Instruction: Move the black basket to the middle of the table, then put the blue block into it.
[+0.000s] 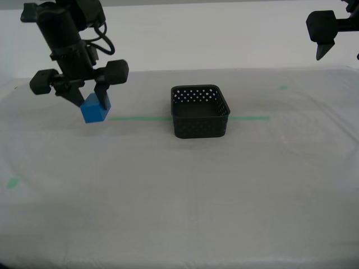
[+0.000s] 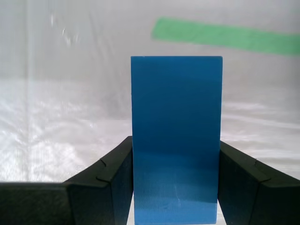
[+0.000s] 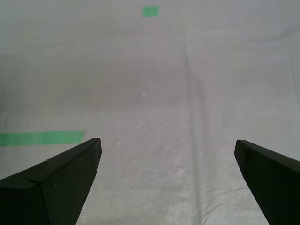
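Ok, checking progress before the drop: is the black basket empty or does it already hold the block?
Empty: the black basket shows only bare walls, and the blue block is in my second gripper.

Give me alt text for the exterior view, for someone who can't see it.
My second gripper holds the blue block above the table at the exterior view's left. The black basket sits mid-table on a green tape line.
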Controlling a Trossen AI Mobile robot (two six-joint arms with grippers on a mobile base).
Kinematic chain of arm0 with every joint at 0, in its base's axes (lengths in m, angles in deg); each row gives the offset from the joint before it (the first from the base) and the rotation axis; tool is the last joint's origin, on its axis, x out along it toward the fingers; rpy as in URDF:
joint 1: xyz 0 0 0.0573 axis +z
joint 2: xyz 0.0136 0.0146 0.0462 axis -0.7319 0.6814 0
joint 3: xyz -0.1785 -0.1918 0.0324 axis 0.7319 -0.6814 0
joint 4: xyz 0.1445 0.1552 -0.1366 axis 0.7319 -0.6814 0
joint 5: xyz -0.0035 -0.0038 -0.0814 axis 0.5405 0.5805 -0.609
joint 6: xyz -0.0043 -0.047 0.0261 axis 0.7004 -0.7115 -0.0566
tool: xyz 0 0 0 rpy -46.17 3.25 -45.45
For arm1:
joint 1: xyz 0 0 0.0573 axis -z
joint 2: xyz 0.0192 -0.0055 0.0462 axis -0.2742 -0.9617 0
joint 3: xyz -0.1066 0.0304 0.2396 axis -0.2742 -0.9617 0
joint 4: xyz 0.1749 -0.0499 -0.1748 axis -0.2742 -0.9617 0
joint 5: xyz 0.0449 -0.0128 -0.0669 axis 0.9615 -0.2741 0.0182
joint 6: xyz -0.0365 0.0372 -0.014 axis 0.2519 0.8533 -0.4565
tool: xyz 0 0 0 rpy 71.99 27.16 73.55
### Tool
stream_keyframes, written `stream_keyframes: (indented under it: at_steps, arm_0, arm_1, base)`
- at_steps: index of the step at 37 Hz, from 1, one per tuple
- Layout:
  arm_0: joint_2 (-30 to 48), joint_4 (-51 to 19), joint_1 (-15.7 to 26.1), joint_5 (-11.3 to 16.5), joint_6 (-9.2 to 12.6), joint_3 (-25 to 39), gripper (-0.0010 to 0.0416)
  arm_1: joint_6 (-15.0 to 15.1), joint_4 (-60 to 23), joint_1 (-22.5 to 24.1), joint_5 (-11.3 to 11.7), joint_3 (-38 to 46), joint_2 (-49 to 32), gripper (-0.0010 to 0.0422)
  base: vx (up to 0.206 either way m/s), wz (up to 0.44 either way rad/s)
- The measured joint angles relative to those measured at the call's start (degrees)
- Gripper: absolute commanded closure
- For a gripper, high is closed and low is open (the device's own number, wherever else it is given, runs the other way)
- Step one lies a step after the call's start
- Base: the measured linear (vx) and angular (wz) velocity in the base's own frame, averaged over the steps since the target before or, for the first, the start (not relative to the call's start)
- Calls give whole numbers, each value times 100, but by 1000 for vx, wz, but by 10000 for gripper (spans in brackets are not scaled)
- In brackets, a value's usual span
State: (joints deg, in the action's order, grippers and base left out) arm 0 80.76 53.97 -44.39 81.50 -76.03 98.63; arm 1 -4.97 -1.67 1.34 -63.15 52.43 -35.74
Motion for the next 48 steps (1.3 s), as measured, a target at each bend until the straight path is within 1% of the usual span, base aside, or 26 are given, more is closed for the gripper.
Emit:
stream_keyframes:
  at_steps: [3,6,7,11,14,17,24,29,31,35,39,48]
  arm_0:
    - [0,-2,-4,0,2,0,7]
    - [0,0,-7,0,2,0,7]
    - [0,-2,-4,0,2,0,7]
    - [0,0,-4,0,2,0,7]
    - [0,0,-9,0,2,0,7]
    - [0,-2,-4,0,2,0,7]
    - [0,-2,-9,0,2,0,7]
    - [0,0,0,0,2,0,7]
    - [0,-2,-4,0,0,0,7]
    - [0,-2,-7,0,2,0,7]
    - [0,-2,-2,0,2,0,7]
    - [0,-2,-2,0,2,0,7]
  arm_1:
    - [-7,-35,151,0,227,0,413]
    - [-98,-28,332,9,420,-11,413]
    - [-155,-22,402,35,470,-11,413]
    - [-409,-28,684,282,638,-9,413]
    - [-592,-15,890,417,723,-11,413]
    - [-730,35,1069,468,774,-11,413]
    - [-1078,164,1388,481,831,-11,413]
    - [-1266,398,1587,651,831,-24,413]
    - [-1322,448,1648,680,870,-96,413]
    - [-1340,470,1738,658,1102,-431,412]
    - [-1235,415,1834,579,1471,-868,413]
    - [-1209,310,2124,553,2507,-1709,412]
  base:
    - [0,0]
    - [0,0]
    - [0,0]
    - [0,0]
    - [0,0]
    - [0,0]
    - [0,0]
    - [0,0]
    - [0,0]
    - [0,0]
    - [0,0]
    - [0,0]
